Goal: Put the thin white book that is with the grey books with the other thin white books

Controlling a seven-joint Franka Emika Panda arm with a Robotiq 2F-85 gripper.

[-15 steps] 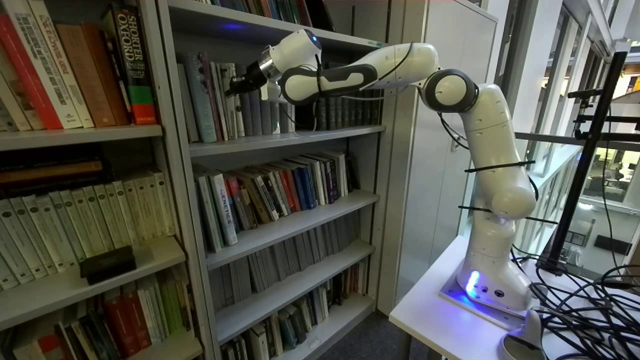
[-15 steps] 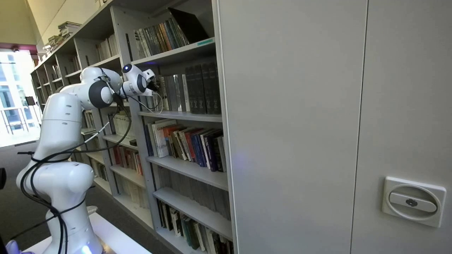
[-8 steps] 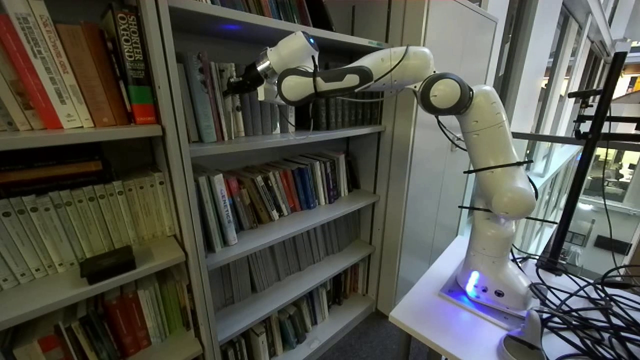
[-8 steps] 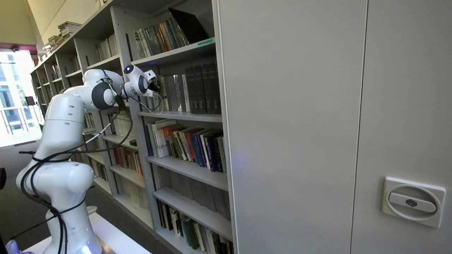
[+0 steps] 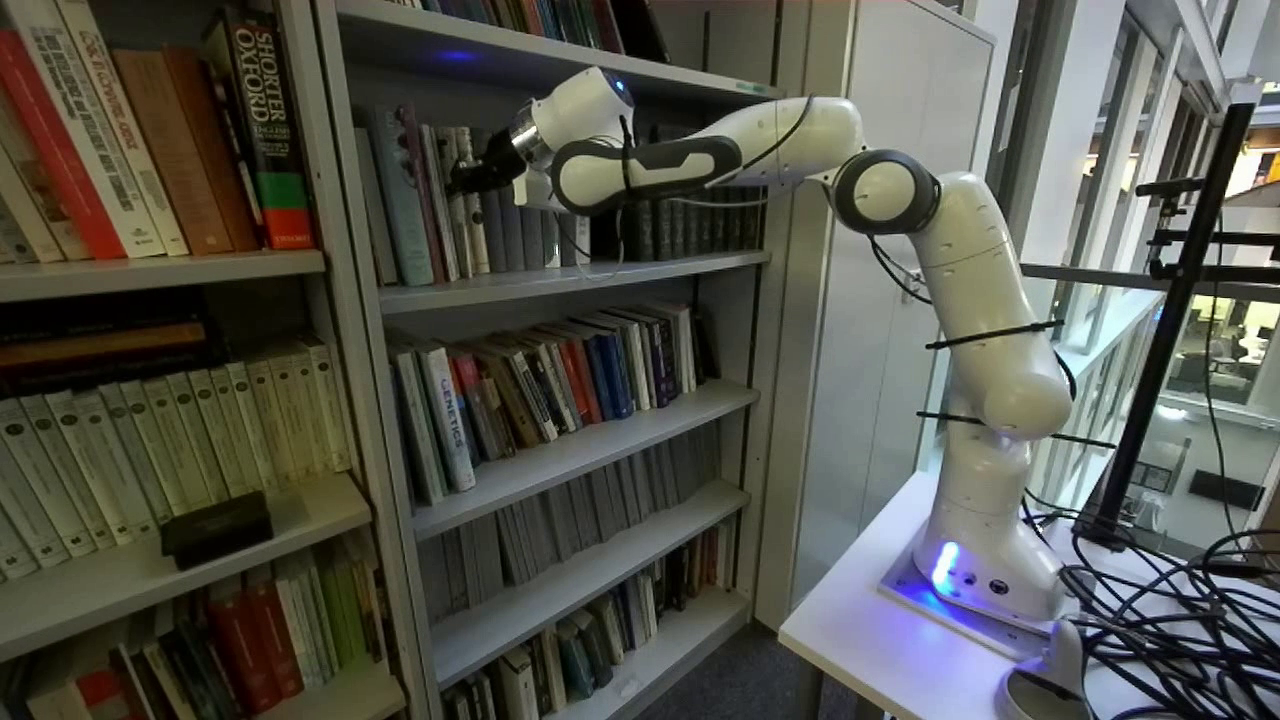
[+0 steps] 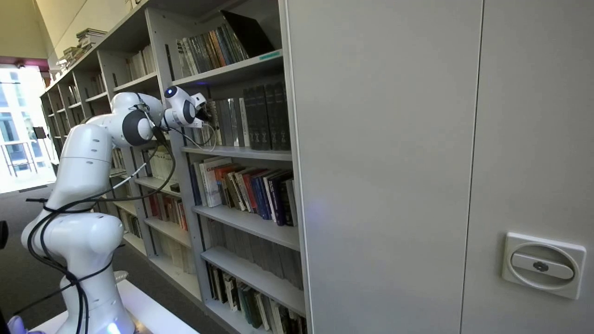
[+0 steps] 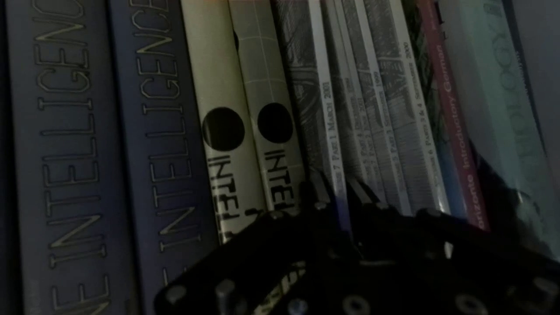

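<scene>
In the wrist view the thin white book [image 7: 328,100] stands upright, slightly tilted, with its spine between the fingers of my gripper [image 7: 339,186]. The fingers are close together on both sides of it, opening; its lower part is hidden. The other thin white books [image 7: 412,83] stand just right of it, several slim pale spines. The grey books [image 7: 157,109] are at the left, with two cream books between. In both exterior views the gripper [image 5: 465,178] [image 6: 203,114] is at the shelf, near the grey books [image 5: 512,235] [image 6: 227,123]; the thin white book is not clear there.
In the wrist view two cream books [image 7: 227,87] touch the gripper's left side, and a red book [image 7: 450,105] and a pale green book [image 7: 509,87] stand at right. A shelf board [image 5: 640,60] runs above the hand. A white-spined book [image 6: 244,123] stands beside black volumes [image 6: 269,116].
In both exterior views the arm has moved slightly toward the bookshelf and its links have sunk a little. The hand has shifted only slightly. The books look unmoved.
</scene>
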